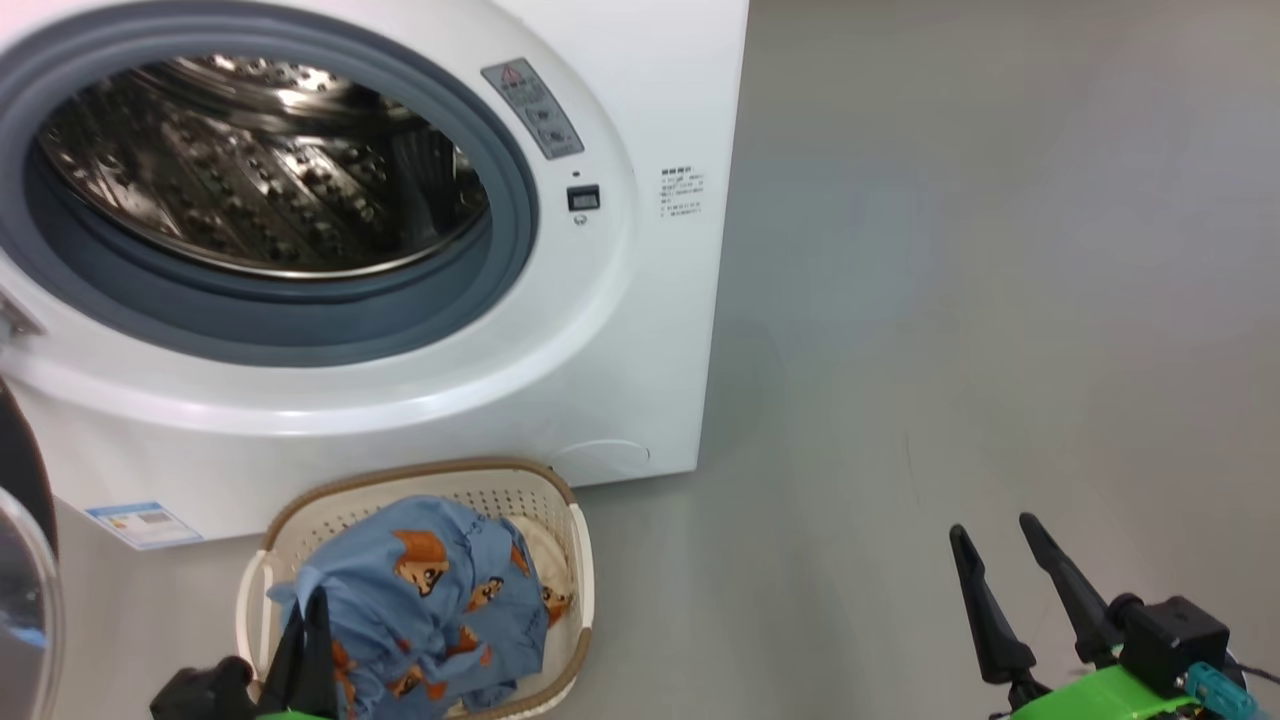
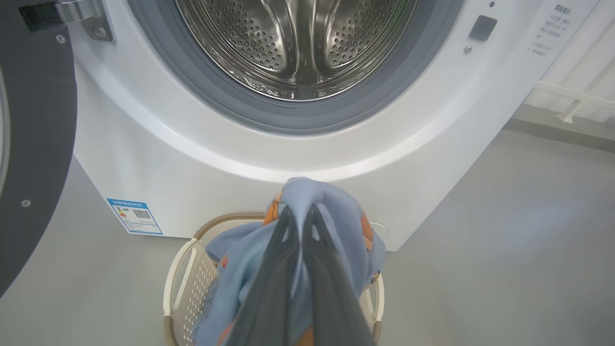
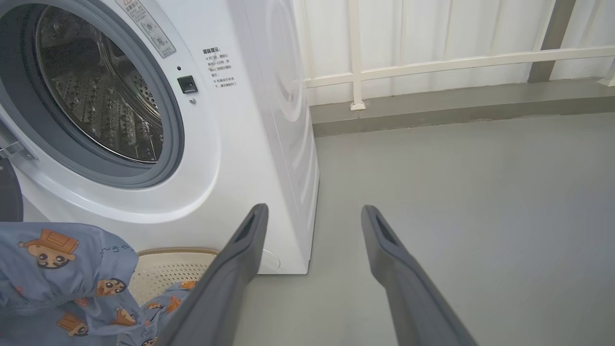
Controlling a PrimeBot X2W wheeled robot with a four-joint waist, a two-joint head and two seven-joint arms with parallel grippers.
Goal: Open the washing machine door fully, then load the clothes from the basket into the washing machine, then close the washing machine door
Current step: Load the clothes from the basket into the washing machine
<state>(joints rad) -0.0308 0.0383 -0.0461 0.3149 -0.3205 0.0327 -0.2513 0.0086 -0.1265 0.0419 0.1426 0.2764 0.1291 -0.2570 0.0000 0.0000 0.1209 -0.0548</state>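
Observation:
The washing machine stands with its steel drum exposed. The washing machine door is swung out at the far left, its black ring beside the hinge. On the floor in front sits the basket, holding the light blue cartoon-print clothes. My left gripper is shut on a bunch of the clothes, which is pulled up above the basket rim. Off to the right, my right gripper hangs open over bare floor, fingers wide apart and holding nothing.
A small blue label is stuck on the machine's lower front. Grey floor stretches to the right of the machine. A white railing and a low grey kerb run along the back.

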